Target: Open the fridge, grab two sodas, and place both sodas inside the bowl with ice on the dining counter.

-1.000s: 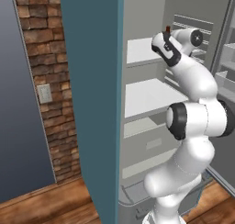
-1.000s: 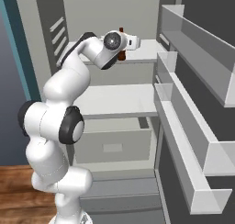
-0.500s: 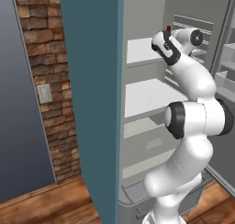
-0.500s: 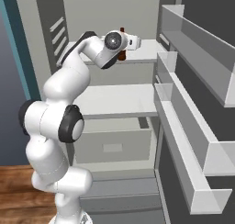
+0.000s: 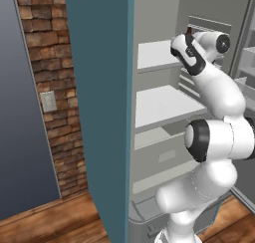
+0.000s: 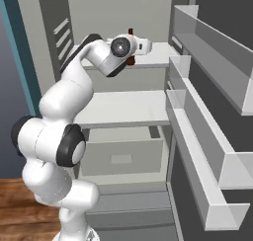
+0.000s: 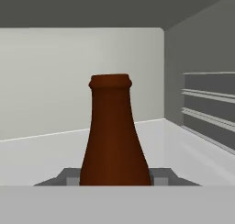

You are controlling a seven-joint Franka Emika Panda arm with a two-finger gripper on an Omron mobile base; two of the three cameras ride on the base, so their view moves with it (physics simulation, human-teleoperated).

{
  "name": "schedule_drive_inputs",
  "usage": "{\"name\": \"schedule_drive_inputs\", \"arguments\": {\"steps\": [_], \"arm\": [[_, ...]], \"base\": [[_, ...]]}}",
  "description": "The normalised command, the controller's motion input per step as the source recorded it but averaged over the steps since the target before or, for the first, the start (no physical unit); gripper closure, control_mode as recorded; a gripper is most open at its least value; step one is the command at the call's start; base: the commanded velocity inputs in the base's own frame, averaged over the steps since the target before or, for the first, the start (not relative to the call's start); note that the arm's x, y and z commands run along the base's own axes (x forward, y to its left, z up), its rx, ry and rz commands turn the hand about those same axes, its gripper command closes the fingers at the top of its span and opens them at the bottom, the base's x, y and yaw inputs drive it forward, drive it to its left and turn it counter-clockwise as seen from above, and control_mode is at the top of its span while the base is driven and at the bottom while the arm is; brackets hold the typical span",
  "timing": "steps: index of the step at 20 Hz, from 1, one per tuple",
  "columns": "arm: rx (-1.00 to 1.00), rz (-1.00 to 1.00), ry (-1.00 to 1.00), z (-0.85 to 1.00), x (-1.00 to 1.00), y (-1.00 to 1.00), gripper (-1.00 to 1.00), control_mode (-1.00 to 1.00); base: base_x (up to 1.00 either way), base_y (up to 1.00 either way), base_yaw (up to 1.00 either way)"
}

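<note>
Gripping the dark brown cola bottle [image 7: 114, 136] low on its body, the gripper [image 7: 114, 184] holds this rigid, likely slippery soda upright near the fridge's [image 6: 148, 18] top shelf [image 7: 193, 149] front edge.

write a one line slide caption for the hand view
Gripper shut on a dark brown glass-like bottle standing on the white fridge shelf.

Cola bottle standing on the fridge's top shelf

The dark brown cola bottle [image 7: 114, 136] is standing upright on the top white shelf [image 6: 153, 62] of the grey fridge [image 5: 154, 18], whose door [image 6: 217, 101] is hanging wide open, its dark brown rim showing.
</note>
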Motion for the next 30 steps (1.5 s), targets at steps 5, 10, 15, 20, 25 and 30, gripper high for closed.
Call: {"name": "schedule_drive_inputs", "arguments": {"steps": [5, 10, 15, 20, 25, 30], "arm": [[-0.08, 0.00, 0.02, 0.30, -1.00, 0.00, 1.00, -1.00], [-0.08, 0.00, 0.14, 0.01, -1.00, 0.00, 1.00, -1.00], [-0.05, 0.00, 0.11, 0.07, -1.00, 0.01, 1.00, -1.00], [-0.04, 0.00, 0.08, -0.03, -1.00, 0.13, 1.00, -1.00], [-0.10, 0.00, 0.03, -0.13, -1.00, 0.36, 1.00, -1.00], [-0.09, 0.04, 0.01, -0.37, -0.70, 0.25, 1.00, -1.00]], "base": [[0.00, 0.00, 0.00], [0.00, 0.00, 0.00], [0.00, 0.00, 0.00], [0.00, 0.00, 0.00], [0.00, 0.00, 0.00], [0.00, 0.00, 0.00]]}}
